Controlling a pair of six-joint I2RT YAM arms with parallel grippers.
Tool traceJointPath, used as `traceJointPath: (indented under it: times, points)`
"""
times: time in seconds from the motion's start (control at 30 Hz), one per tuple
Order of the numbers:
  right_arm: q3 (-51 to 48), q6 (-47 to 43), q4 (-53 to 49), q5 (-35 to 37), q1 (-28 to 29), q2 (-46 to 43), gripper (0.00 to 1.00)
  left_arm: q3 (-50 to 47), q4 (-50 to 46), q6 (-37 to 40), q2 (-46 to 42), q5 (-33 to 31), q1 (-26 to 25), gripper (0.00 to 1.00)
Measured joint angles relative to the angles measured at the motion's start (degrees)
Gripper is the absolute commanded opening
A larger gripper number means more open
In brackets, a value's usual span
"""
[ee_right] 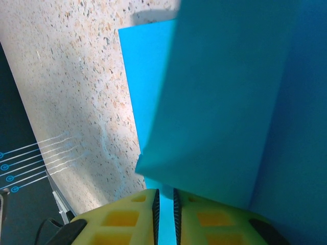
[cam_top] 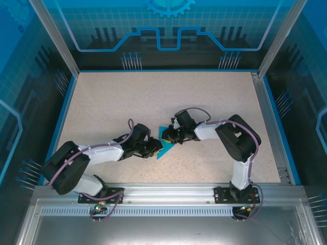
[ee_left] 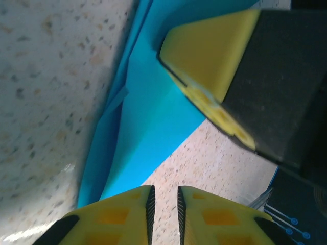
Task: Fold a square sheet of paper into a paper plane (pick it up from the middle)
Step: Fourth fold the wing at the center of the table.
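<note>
Ito: Yellow fingertips of the right gripper (ee_right: pixel 164 196), right wrist view: nearly together, thin slit, teal in the slit. A raised flap of the square sheet of paper (ee_right: pixel 219 112) rises just beyond them. Reads as no pinch on that flap's edge.

Vega: Left gripper (ee_left: pixel 163 198)?

Ito: Fingers nearly together too, bare speckle showing through the slit, nothing held. Tips sit just off the sheet's near corner. Beyond them, one of the right gripper's fingers (ee_left: pixel 214 56) bears on the paper.

Vega: Sheet itself?

Ito: On the table (cam_top: pixel 204 97), between the two grippers, a little nearer the arm bases than the middle in the top view. Already creased: layered edges show in the left wrist view, so not a flat square, and not a dart either.

Vega: Step, then?

Ito: Judged mid-fold, a flap being turned over. Somewhere in the early-to-middle part of the task.

Vega: Next move calls for?

Ito: Laying the flap so its edge meets the intended line, then a press along the crease. Left gripper probably has to pin the lower layers; thin paper would slide or buckle otherwise.
</note>
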Motion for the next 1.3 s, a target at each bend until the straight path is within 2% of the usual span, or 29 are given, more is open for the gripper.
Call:
traceJointPath:
  times: [0.2,0.33,0.47,0.73,0.9,1.03,1.3]
  points:
    - [0.07,-0.07,-0.15,0.09,0.00,0.00,0.18,0.44,1.81,-0.44,3.48,-1.86,0.00,0.20]
    - [0.07,-0.52,-0.20,0.09,0.00,-0.04,0.19,0.55,0.07,-0.37,5.73,-3.19,-0.07,0.10]
    - [1.44,-2.03,-2.73,0.11,-0.11,-0.02,0.19,2.38,-3.52,0.09,6.12,-5.70,-1.62,0.06]
    - [4.81,-9.55,-11.19,-1.16,-2.05,-0.24,0.20,2.58,-4.52,0.28,5.84,-9.16,-3.58,0.04]
    - [6.10,-15.26,-14.25,-2.14,-3.78,-2.56,0.15,2.32,-4.09,0.50,5.75,-9.42,-3.74,0.04]
    - [6.29,-17.51,-14.25,-3.61,-2.40,-3.58,0.11,2.40,-4.17,1.29,5.75,-9.55,-3.78,0.03]
    - [6.54,-18.12,-15.06,-1.46,0.85,-1.42,0.08,2.56,-4.42,1.62,5.81,-9.55,-3.78,0.02]
